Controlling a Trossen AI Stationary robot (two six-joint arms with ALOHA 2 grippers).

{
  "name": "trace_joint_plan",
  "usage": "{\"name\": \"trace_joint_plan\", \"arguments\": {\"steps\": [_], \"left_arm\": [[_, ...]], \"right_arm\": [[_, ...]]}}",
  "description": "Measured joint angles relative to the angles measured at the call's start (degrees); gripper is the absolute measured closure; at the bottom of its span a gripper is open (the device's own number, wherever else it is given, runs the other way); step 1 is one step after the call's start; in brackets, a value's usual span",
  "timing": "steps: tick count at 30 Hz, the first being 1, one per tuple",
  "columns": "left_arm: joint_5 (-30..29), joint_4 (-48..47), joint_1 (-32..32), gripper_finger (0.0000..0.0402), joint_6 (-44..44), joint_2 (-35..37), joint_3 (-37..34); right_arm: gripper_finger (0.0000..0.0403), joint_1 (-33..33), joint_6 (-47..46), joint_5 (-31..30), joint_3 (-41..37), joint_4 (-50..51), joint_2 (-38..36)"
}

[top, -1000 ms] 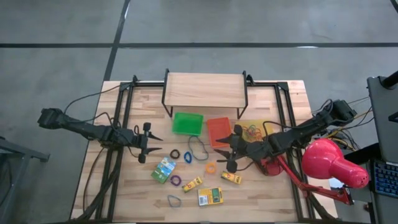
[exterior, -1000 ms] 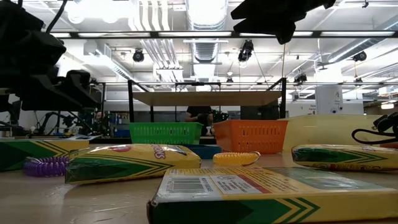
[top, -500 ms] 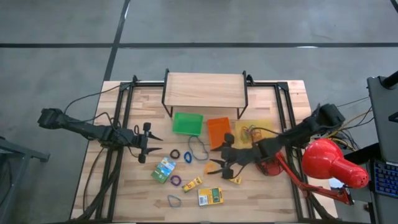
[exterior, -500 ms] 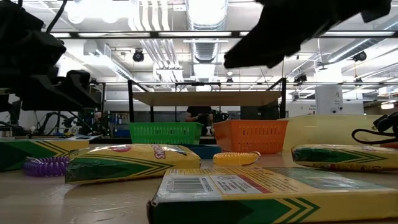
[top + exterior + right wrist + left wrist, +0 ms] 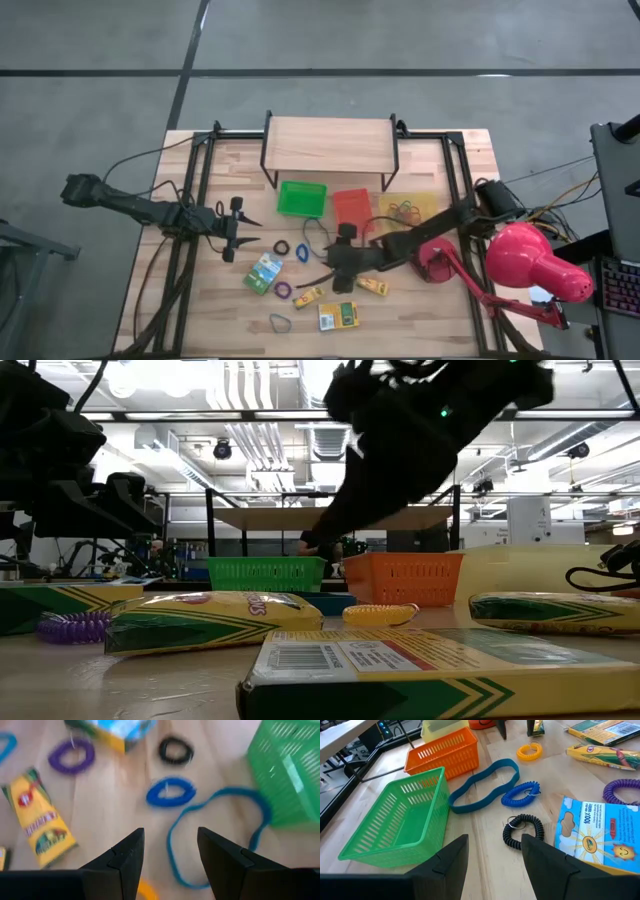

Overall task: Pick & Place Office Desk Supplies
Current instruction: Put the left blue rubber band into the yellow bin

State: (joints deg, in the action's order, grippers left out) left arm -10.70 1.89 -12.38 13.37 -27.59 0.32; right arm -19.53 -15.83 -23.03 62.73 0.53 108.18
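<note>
Blue, the big rubber band (image 5: pixel 318 238) lies just beside the green tray (image 5: pixel 302 198), and your right gripper (image 5: pixel 322 272) hangs spread and empty near that band. Your left gripper (image 5: pixel 243 228) waits released, well apart from the tray.

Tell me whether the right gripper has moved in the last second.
Yes. In the high view the right gripper has swung leftward from beside the orange tray, and now hangs open over the long blue band.

bare wood left of green tray (image 5: pixel 302 197), lamp (image 5: pixel 535 262) crowding right
</note>
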Motion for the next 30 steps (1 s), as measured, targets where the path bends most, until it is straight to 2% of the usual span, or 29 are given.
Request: {"name": "trace_joint_plan", "arguments": {"steps": [5, 10, 30], "left_arm": [[0.00, 0.00, 0.00, 0.0217, 0.03, 0.00, 0.00], [0.00, 0.00, 0.00, 0.0217, 0.13, 0.00, 0.00], [0.00, 0.02, 0.00, 0.0217, 0.10, 0.00, 0.00]], "right_arm": [[0.0220, 1.58, -1.14, 3.88, 6.94, 10.25, 5.20], [0.0220, 2.92, -1.21, 6.64, 11.00, 12.96, 8.54], [0.0224, 4.01, -3.72, 9.66, 8.82, 12.47, 9.24]]}}
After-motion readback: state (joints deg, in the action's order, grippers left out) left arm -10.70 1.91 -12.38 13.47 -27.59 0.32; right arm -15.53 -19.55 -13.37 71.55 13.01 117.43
